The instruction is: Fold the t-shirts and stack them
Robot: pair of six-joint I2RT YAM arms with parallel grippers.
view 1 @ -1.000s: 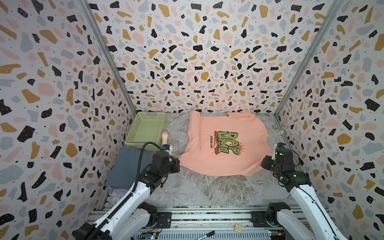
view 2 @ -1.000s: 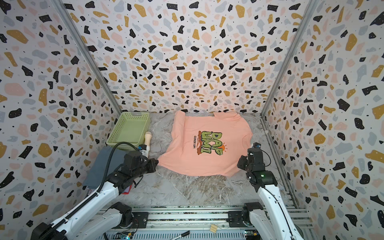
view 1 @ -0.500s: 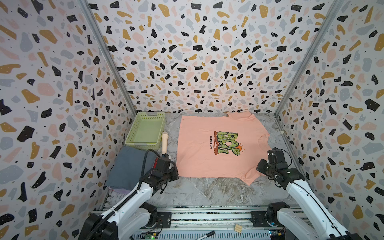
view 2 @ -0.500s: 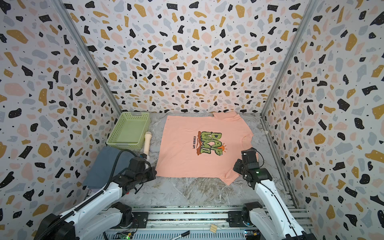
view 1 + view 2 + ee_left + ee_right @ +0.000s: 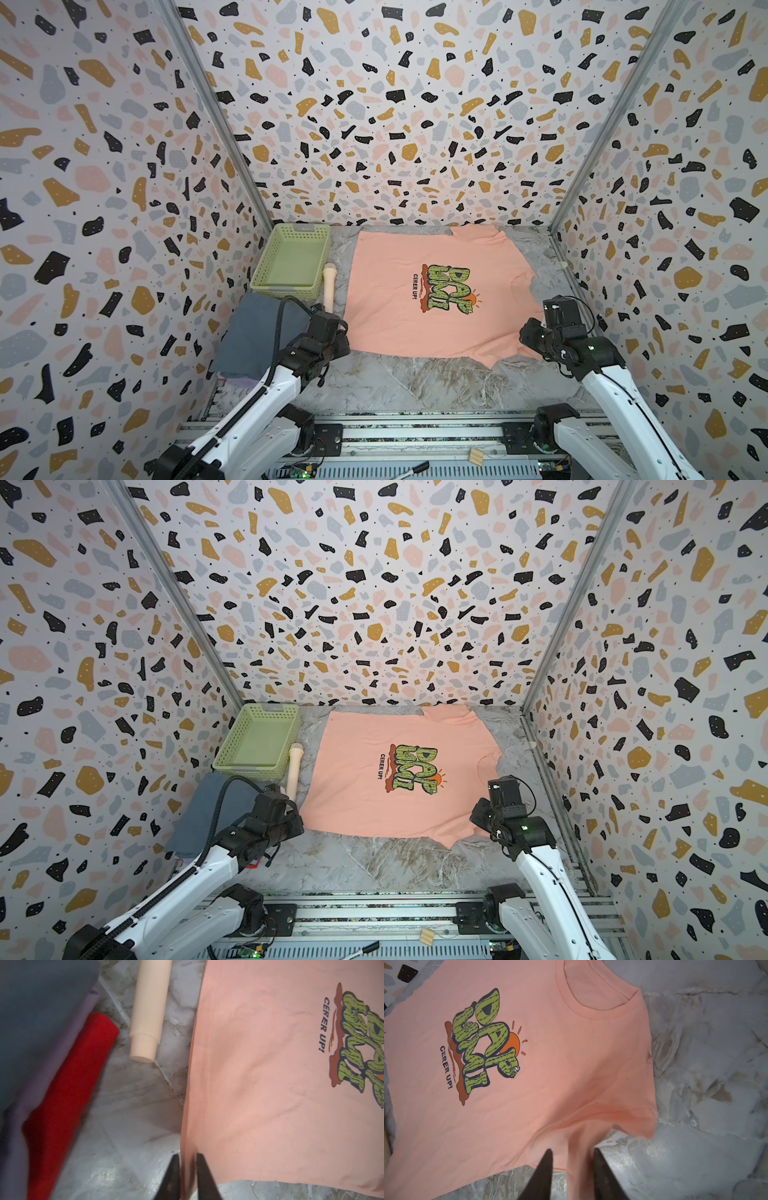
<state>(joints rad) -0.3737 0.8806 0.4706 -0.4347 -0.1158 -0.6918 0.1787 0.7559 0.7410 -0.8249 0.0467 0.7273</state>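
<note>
The salmon-peach t-shirt [image 5: 399, 328] lies spread on the worktop [image 5: 415, 386], centre-right. The left tool [image 5: 187, 1156] is narrowly parted astride its near-left hem, and the right tool [image 5: 573, 1150] is wider around the near-right sleeve (cloth sits between both). Lifting away could snag and rumple it.

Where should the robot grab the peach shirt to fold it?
Probably pinch the salmon-peach t-shirt along its near edge: the hem corner on the left, the near sleeve on the right, coming in low from the front. It lies flat, print up, so only its thin edges let jaws slip around.
</note>
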